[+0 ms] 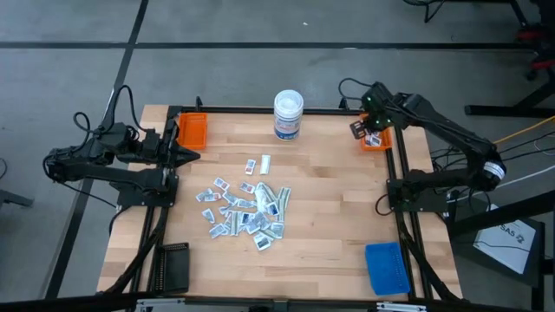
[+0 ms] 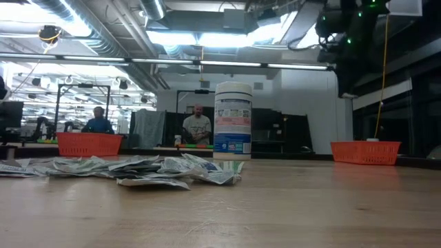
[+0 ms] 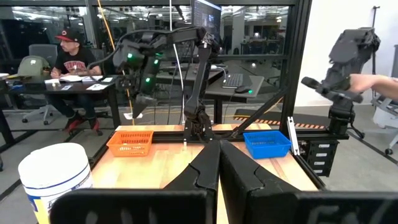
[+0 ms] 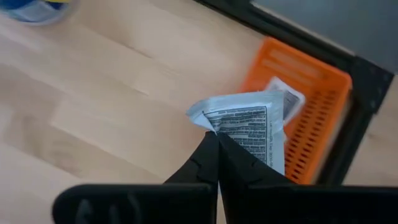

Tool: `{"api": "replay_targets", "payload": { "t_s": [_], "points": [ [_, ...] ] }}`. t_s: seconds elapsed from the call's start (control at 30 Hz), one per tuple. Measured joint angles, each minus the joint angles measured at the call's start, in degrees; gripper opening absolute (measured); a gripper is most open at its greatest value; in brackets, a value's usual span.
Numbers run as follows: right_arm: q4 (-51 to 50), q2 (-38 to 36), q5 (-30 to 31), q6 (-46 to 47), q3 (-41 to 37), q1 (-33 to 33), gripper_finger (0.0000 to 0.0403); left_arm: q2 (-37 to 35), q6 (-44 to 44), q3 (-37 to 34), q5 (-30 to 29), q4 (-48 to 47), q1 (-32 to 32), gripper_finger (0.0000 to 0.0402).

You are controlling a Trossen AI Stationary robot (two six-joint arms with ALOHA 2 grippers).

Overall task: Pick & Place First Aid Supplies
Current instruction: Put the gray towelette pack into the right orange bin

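l gripper (image 1: pixel 192 156) sits at the table's left edge, fingers pressed together w/ nothing between them, tip just below the left orange tray (image 1: pixel 192 130). in the left wrist view its fingers (image 3: pixel 208 168) meet in a closed point, aimed across the table. the pile of packets (image 1: pixel 243 208) lies mid-table, well apart from that gripper, w/ two loose packets (image 1: pixel 257 164) just above the heap. white tub (image 1: pixel 288 114) stands at the far edge, centre. r gripper (image 1: pixel 371 130) hovers over the right orange tray (image 1: pixel 386 141) at the far right corner, pinching one packet (image 4: pixel 245 127); the packet sticks out past the closed fingertips, crumpled, partly over the tray's near rim. another packet (image 4: pixel 287 99) already lies inside that tray. blue tray (image 1: pixel 387 267) sits at the near right corner.
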Motion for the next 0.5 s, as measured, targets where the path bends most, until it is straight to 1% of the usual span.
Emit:
{"api": "replay_targets", "payload": {
  "t_s": [0.27, 0.5],
  "points": [
    [2.04, 0.02, -0.04, -0.86, -7.77, -5.74, 0.0003, 0.0, -0.01, 0.0, 0.0, 0.0, 0.01, 0.0004],
    [9.0, 0.02, -0.47, -0.92, -12.69, -6.19, 0.0006, 0.0, 0.01, 0.0, 0.01, 0.0, 0.0, 0.0004]
  ]
}}
